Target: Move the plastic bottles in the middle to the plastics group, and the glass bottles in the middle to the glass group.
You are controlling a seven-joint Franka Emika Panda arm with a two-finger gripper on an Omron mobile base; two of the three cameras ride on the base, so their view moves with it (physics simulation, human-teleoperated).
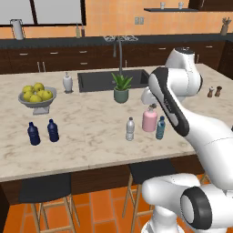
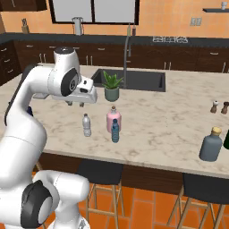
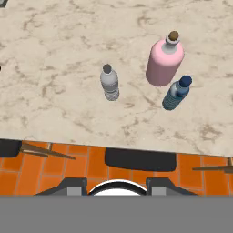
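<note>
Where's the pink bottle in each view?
Left base view: pink bottle right of centre, beside the arm.
Right base view: pink bottle at centre, in front of the potted plant.
Hand view: pink bottle upper right.
Shared landmark: the teal bottle right beside it.

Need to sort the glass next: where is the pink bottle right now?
The pink bottle stands mid-counter in the left base view, before the potted plant, the teal bottle close beside it.
</note>
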